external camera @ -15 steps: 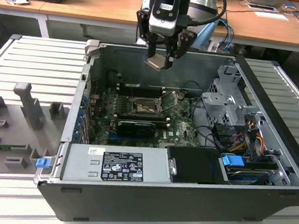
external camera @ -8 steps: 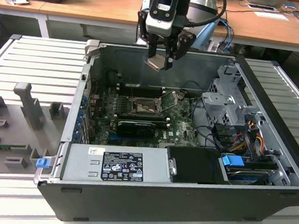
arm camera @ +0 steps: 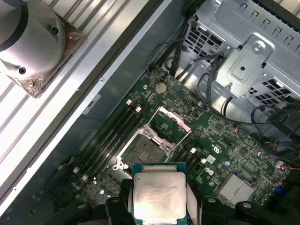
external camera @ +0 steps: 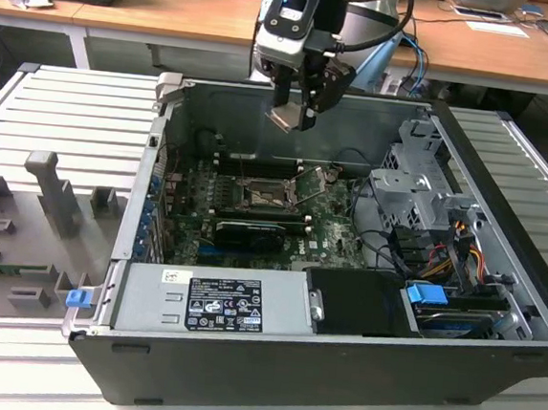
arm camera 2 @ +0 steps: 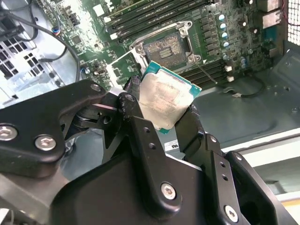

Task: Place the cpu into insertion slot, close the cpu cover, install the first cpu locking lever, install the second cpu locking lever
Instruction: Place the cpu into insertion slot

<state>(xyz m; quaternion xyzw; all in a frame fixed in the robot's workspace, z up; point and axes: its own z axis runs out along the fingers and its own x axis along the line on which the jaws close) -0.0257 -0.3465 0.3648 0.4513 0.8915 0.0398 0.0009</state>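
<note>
Tool (external camera: 293,118) clamped on cpu (arm camera 2: 161,101), insertion slot (external camera: 260,195) at its 6 o'clock in the exterior view; advise level, corner-aligned descent.

Bright, even light; soft shadows; pale glare on the cpu (arm camera: 158,194)

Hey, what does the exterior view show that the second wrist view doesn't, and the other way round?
Exterior view: the whole open computer case, the grey power supply along its near side, and grey fixtures on the table at the exterior view's left.
Second wrist view: the cpu close up, its green edges clamped by the gripper, silver top facing the camera.
Both: the cpu held above the board, the empty insertion slot, and the cpu cover swung open beside it.
</note>
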